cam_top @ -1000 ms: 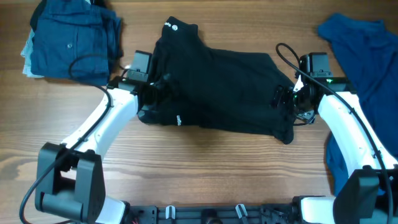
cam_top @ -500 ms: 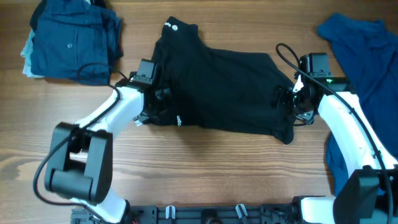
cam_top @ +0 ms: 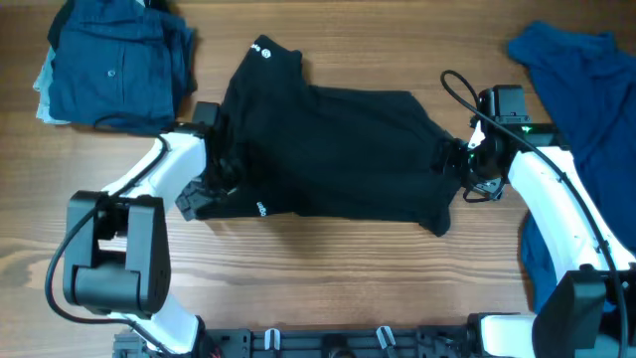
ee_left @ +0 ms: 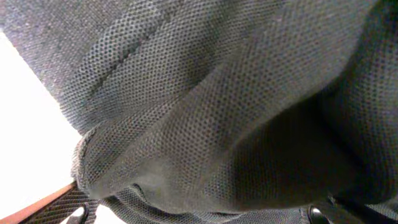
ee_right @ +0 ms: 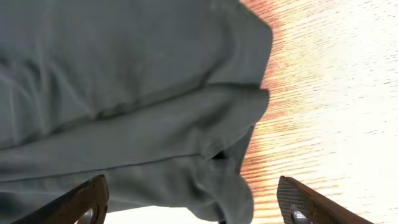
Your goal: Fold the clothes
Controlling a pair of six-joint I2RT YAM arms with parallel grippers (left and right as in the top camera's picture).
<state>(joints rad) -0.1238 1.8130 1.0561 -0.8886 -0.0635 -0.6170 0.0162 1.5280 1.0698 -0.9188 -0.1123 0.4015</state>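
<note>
A black garment (cam_top: 333, 149) lies spread across the middle of the table, its collar with a white logo at the far left end. My left gripper (cam_top: 199, 199) is at the garment's near left corner. In the left wrist view black mesh fabric (ee_left: 205, 106) fills the frame and bulges between the fingers (ee_left: 199, 214), which sit wide apart. My right gripper (cam_top: 449, 159) is at the garment's right edge. In the right wrist view its fingers (ee_right: 193, 211) are wide apart above the garment (ee_right: 124, 93).
A stack of folded blue clothes (cam_top: 114, 65) sits at the far left corner. A loose blue garment (cam_top: 586, 89) lies along the right side and runs under the right arm. Bare wood shows along the near edge (cam_top: 328, 268).
My left arm swung left and nearer, and the black garment shifted left with it; the near left corner stretched out. The right arm stayed put.
</note>
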